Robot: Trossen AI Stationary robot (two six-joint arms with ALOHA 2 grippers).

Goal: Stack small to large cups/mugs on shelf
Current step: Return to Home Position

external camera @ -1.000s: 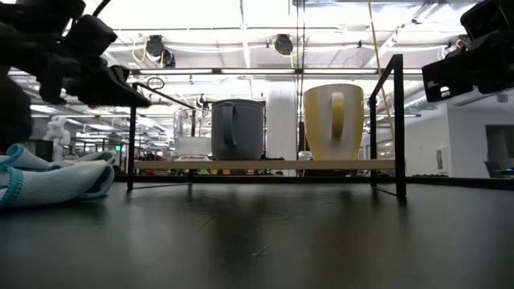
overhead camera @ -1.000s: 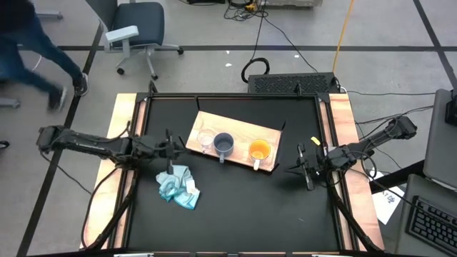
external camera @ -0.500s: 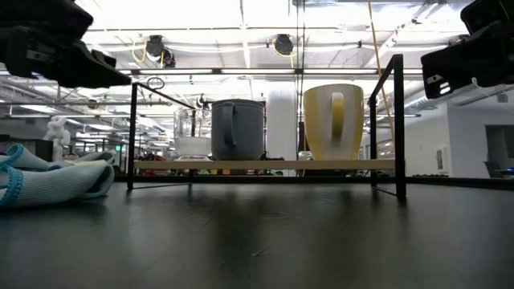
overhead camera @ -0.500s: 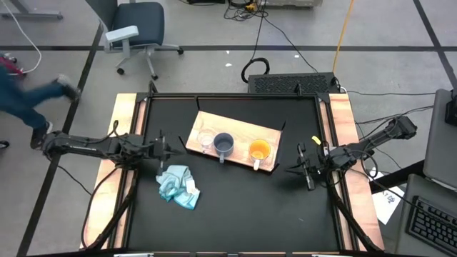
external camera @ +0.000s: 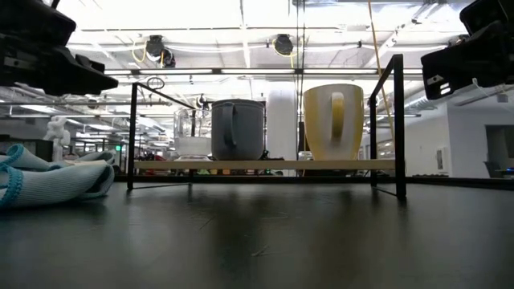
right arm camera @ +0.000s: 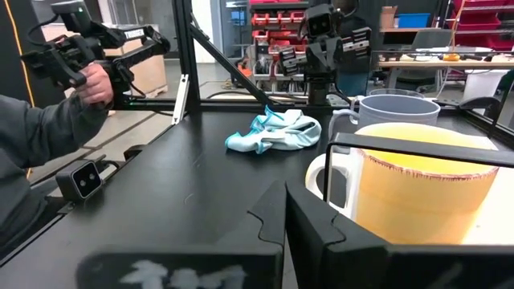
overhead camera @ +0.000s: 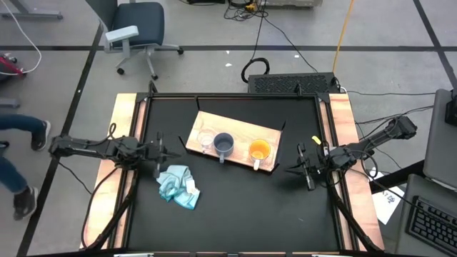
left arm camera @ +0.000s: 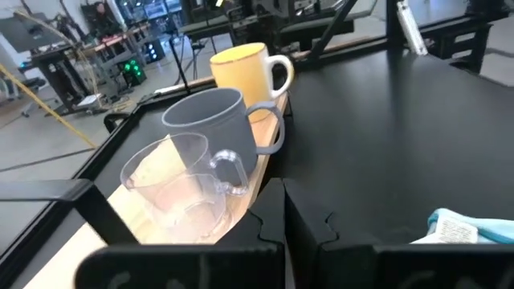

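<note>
Three vessels stand in one row on the flat light wooden shelf board [overhead camera: 243,130]: small clear glass cup [overhead camera: 206,141], grey-blue handled mug [overhead camera: 223,145], orange mug with white handle [overhead camera: 258,150]. Order is small to large, from the left arm's end to the right arm's end. The row axis follows the board's long side, which sits slightly skewed on the black counter [overhead camera: 235,214]. Glass and grey mug are close, probably touching, but the clear glass makes that hard to call. The orange mug stands apart from the grey one.

Left hand [overhead camera: 158,150]: fingers together, holding nothing, just off the board's glass-cup end. Right hand [overhead camera: 304,170]: fingers together, empty, off the orange-mug end, near the counter's right rail. Neither touches board or mugs.

Judgement: stacking looks done, only parking the arms remains. Key relation: each hand lies outboard of its own end of the row, so a pull outward along the row axis moves away from the cups. There's open counter on both sides.

Clutter: crumpled light blue cloth [overhead camera: 178,184] just beside the left hand, so it should lift clear first. The black shelf frame post [external camera: 397,120] stands at the board's end near the right hand, so no inward swing there.
</note>
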